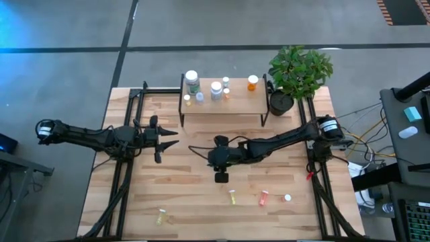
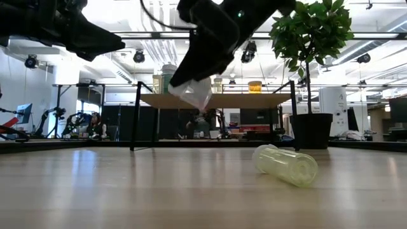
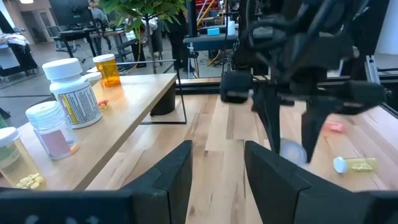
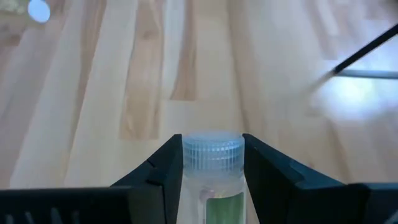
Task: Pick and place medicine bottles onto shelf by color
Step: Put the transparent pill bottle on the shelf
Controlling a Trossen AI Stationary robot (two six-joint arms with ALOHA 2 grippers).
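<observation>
The right gripper (image 4: 211,163) is clamped on a clear, white-capped bottle (image 4: 212,163) held between its jaws above the table (image 1: 188,181). The left gripper (image 3: 217,163) hangs open and empty. Beyond it stands the shelf (image 1: 228,104) carrying more bottles (image 1: 216,89).

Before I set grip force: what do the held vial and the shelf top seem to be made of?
The held vial, between the right end effector's fingers, looks like clear plastic: see-through wall, ribbed pale cap. The shelf top looks like light unfinished wood, with visible grain; its legs look like thin black metal.
</observation>
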